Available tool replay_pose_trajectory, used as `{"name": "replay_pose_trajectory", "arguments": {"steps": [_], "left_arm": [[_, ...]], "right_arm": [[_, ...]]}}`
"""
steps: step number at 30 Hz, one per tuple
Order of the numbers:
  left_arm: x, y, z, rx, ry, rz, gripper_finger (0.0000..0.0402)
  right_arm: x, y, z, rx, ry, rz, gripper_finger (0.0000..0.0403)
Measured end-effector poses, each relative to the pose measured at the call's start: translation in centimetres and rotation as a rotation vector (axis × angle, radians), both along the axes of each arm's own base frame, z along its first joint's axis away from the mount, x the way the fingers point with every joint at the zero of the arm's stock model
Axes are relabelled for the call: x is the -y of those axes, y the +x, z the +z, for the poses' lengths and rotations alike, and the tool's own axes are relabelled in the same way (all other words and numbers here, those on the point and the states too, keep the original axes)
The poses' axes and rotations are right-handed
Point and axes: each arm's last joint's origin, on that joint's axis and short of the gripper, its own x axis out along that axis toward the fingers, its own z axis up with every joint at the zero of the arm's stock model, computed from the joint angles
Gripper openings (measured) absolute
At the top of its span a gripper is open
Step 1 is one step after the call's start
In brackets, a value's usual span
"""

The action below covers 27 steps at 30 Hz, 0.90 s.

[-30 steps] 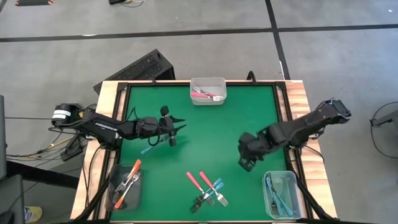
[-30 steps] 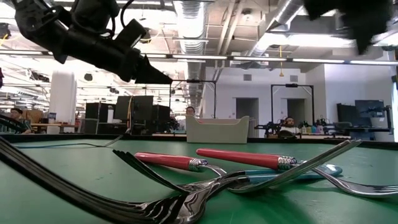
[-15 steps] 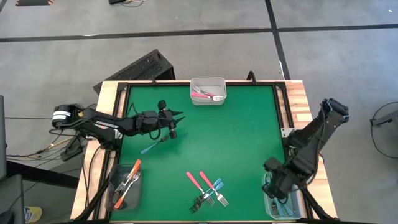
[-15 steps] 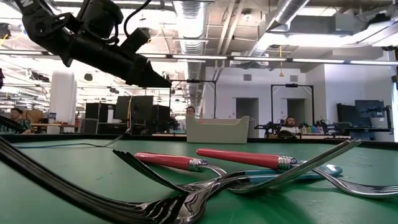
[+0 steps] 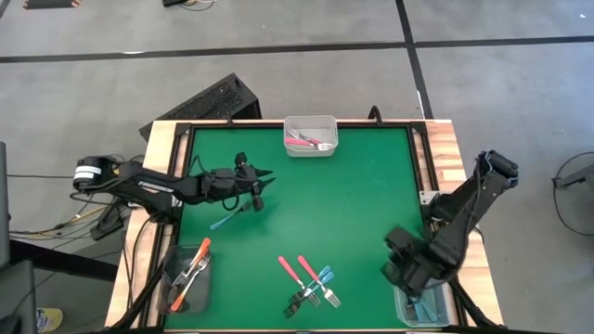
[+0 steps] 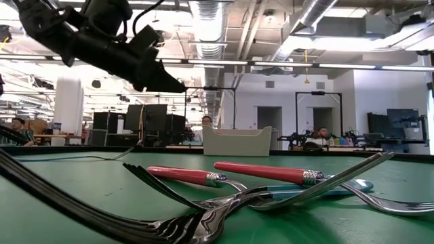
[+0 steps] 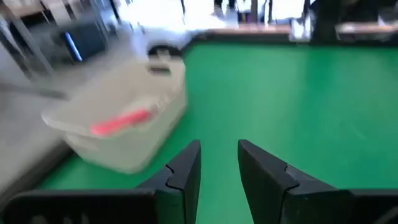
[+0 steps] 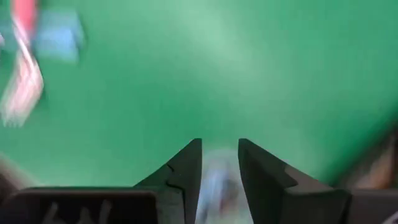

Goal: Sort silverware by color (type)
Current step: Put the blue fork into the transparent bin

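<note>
The silverware is small forks with coloured handles. Two pink ones (image 5: 295, 275) and two blue ones (image 5: 322, 278) lie crossed near the table's front edge, large in the low view (image 6: 264, 172). Another blue fork (image 5: 227, 220) lies flat at the left. My left gripper (image 5: 264, 178) hovers open above the table, just beyond that fork, empty in its wrist view (image 7: 219, 146). My right gripper (image 5: 401, 269) points down, open, over the left rim of the near-right tub (image 5: 436, 311), which holds blue forks. In the right wrist view (image 8: 219, 146) only a pale blur shows below its fingers.
A clear tub (image 5: 310, 135) with pink forks stands at the far edge, also in the left wrist view (image 7: 124, 118). Another tub (image 5: 188, 278) with orange forks sits at the near left corner. Bare green mat lies in the table's middle. A raised frame rims the table.
My right gripper has swung from the right middle of the table toward the near right corner, and now stands over the tub of blue forks, tipped more steeply down. The forks on the table have not moved.
</note>
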Motion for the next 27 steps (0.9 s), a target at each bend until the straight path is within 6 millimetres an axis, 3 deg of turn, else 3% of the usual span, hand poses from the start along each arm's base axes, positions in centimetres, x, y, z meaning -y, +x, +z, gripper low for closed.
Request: {"name": "replay_pose_trajectory", "arguments": {"steps": [4,10,15,20,27], "left_arm": [[1.1,-0.9,0.7,-0.171,-0.132,0.008,0.0096],[2.4,-3.5,0.9,-0.447,-0.32,0.104,0.0096],[3.2,-4.9,-0.3,-0.598,-0.489,0.144,0.0096],[3.9,-5.1,-1.3,-0.694,-0.509,0.173,0.0096],[4.3,-4.6,-3.0,-0.807,-0.527,0.157,0.0096]], "right_arm": [[2.6,2.1,0.4,0.138,-0.27,0.059,0.0133],[7.2,4.2,-0.2,0.116,-0.499,-0.038,0.0134],[9.8,6.3,-2.9,0.096,-0.476,-0.015,0.0134],[11.5,7.3,-5.2,0.114,-0.46,0.006,0.0131],[12.5,8.6,-6.0,0.164,-0.41,0.101,0.0128]]}}
